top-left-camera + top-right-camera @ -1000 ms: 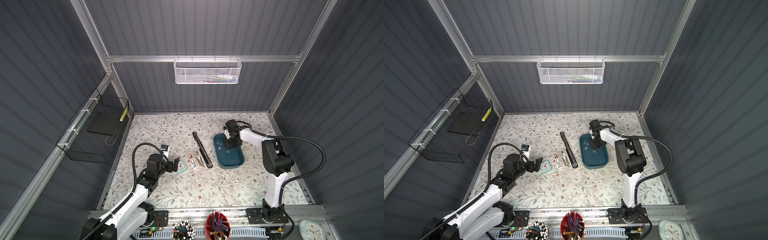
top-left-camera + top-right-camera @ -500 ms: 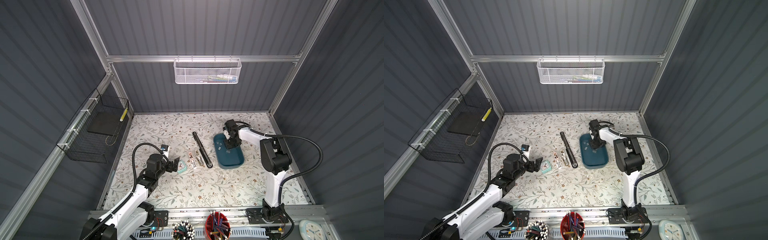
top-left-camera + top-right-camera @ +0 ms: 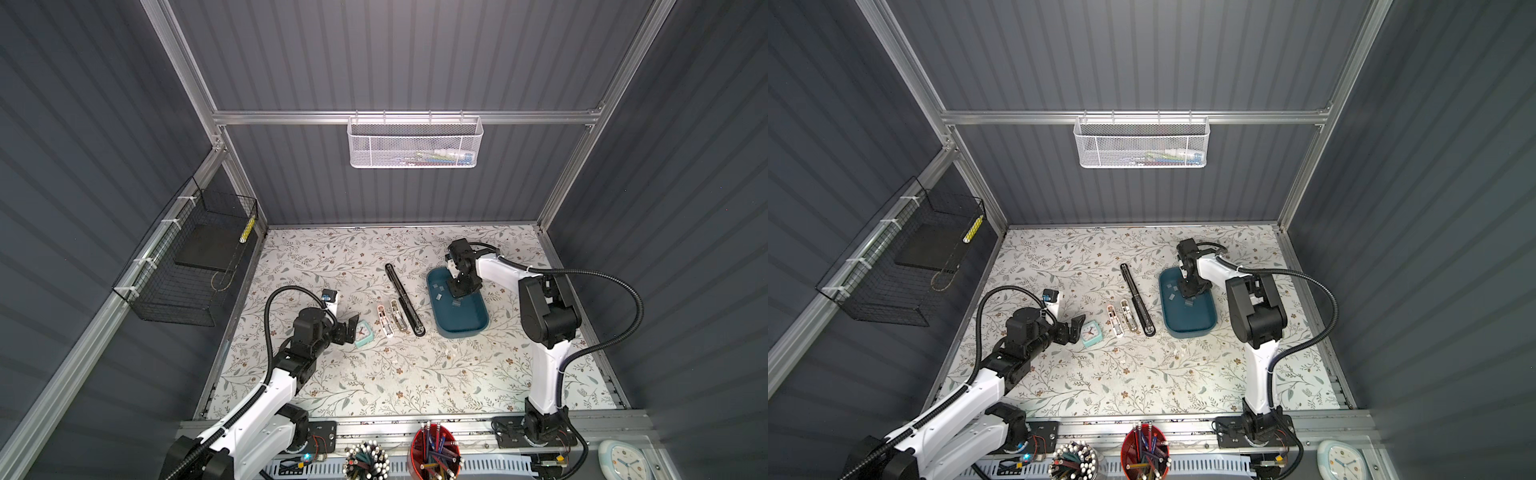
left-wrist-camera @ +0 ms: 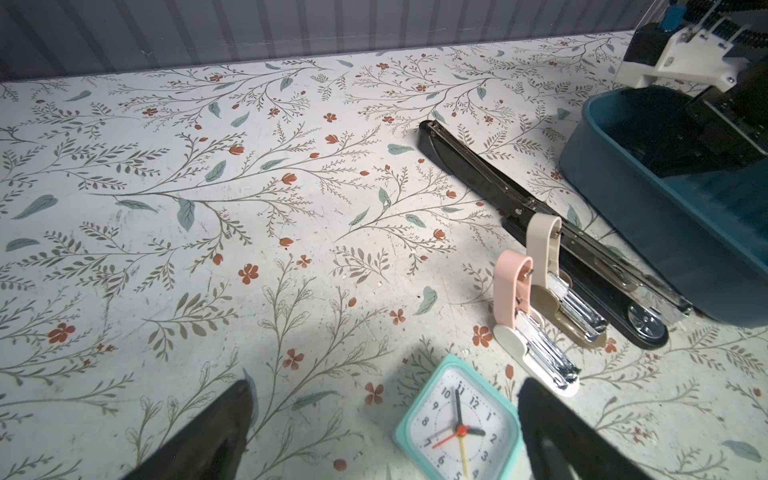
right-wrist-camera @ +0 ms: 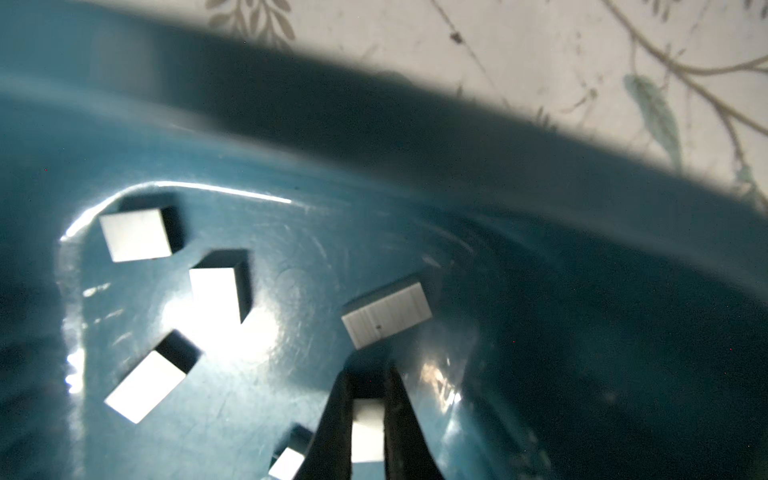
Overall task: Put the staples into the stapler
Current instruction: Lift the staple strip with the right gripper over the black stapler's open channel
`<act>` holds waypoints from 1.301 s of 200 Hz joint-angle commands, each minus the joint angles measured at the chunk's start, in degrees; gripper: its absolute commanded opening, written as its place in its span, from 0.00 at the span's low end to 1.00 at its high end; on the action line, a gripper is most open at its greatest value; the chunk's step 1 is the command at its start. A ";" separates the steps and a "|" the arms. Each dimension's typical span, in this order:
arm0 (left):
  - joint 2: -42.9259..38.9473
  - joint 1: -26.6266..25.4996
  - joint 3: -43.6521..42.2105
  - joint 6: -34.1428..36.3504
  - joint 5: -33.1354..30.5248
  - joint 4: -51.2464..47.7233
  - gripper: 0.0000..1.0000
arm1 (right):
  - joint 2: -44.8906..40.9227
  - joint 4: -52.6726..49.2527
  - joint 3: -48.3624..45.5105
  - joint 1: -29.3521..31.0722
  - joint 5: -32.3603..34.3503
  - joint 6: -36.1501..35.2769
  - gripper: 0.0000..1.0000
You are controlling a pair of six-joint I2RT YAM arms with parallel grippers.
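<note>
Several staples lie as small grey strips in the teal tray; four show in a top view. My right gripper reaches down into the tray's far end and is shut on one staple strip. Left of the tray lie a pink stapler, a beige stapler and a long black stapler, the two small ones hinged open. My left gripper stands open low over the table, left of the staplers, holding nothing.
A mint alarm clock lies on the table just ahead of the left gripper and beside the pink stapler. Pen cups and a white clock sit at the front rail. A wire basket hangs on the left wall and a white mesh basket on the back wall.
The right gripper's jaws have closed in onto a staple strip in the tray. The left arm has not moved.
</note>
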 commanded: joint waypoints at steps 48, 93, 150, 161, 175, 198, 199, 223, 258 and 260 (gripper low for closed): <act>-1.51 0.29 1.13 0.98 0.99 1.24 1.00 | -5.13 -0.25 -1.96 0.09 0.68 1.17 0.11; -2.69 0.29 1.05 0.55 2.29 0.31 1.00 | -14.12 4.03 -7.16 1.19 -1.23 2.33 0.10; -7.42 0.29 0.99 -1.34 2.78 -3.71 1.00 | -23.42 11.77 -13.22 10.08 0.20 4.55 0.07; -8.73 0.30 0.84 -2.17 1.71 -4.67 1.00 | -24.54 14.23 -14.27 12.27 -0.30 5.36 0.07; -10.24 0.36 0.28 -2.97 0.75 -5.81 1.00 | -25.54 17.44 -15.28 15.02 -1.13 6.47 0.06; -13.01 0.29 -1.16 -3.53 0.07 -5.82 1.00 | -26.43 22.63 -18.02 18.67 -1.06 8.23 0.07; -13.12 0.29 -1.20 -3.53 0.05 -5.81 1.00 | -26.45 22.81 -18.16 18.78 -1.05 8.36 0.07; -14.98 0.29 -2.09 -3.91 -1.19 -5.75 1.00 | -27.07 29.06 -22.42 20.19 -1.97 11.58 0.07; -14.09 0.29 -1.95 -4.05 -1.04 -5.53 1.00 | -26.79 31.43 -24.98 21.59 -0.86 14.03 0.06; -13.86 0.29 -1.95 -4.05 -1.03 -5.46 1.00 | -26.69 31.48 -24.98 21.66 -0.80 14.09 0.06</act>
